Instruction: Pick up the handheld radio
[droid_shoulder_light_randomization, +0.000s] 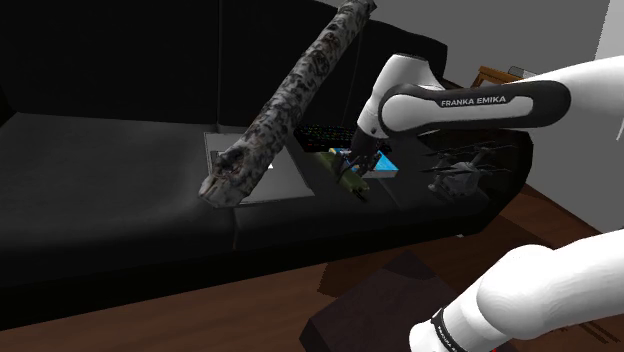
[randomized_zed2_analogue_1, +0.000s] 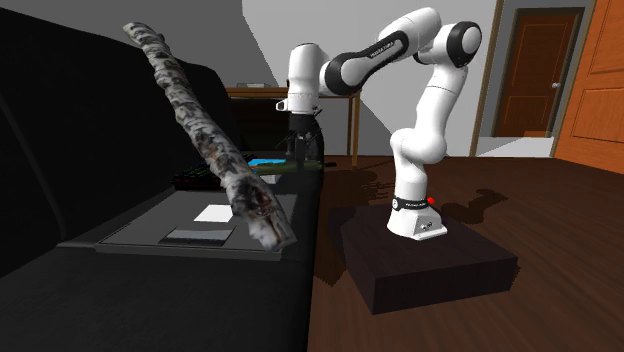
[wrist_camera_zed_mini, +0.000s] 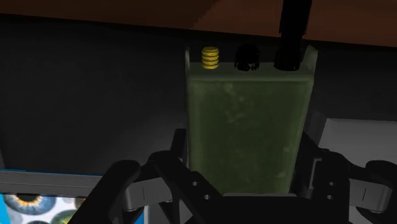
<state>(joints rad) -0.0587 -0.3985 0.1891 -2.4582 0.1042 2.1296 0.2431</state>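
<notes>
Closest in the wrist view, the black fingers (wrist_camera_zed_mini: 180, 149) stand either side of the handheld radio (wrist_camera_zed_mini: 248, 121) with no gap showing, so I judge them clamped on its green body. The hold sits at the end away from the yellow knob (wrist_camera_zed_mini: 210, 56) and the antenna (wrist_camera_zed_mini: 294, 32). In the shoulder view the radio (droid_shoulder_light_randomization: 350, 183) is low over the seat of the black sofa (droid_shoulder_light_randomization: 120, 170), near its front edge and just beside a blue card (droid_shoulder_light_randomization: 385, 165) printed with eyes. Most of the body juts beyond the fingers, so a quick lift could let it pivot or slide out. The smooth sides may give little bite. A long mottled log-like thing (droid_shoulder_light_randomization: 290, 100) leans across the sofa near the arm, its low end on a flat grey board (droid_shoulder_light_randomization: 285, 185). A wide swing toward it could knock it. The antenna could also catch on something. Whether the radio rests on the cushion or is just clear of it cannot be told, as the arm covers that spot. The antenna's tip is cut off, and the contact faces are dark on dark. A dark spiky object (droid_shoulder_light_randomization: 465, 170) on the sofa arm is too murky to name.
</notes>
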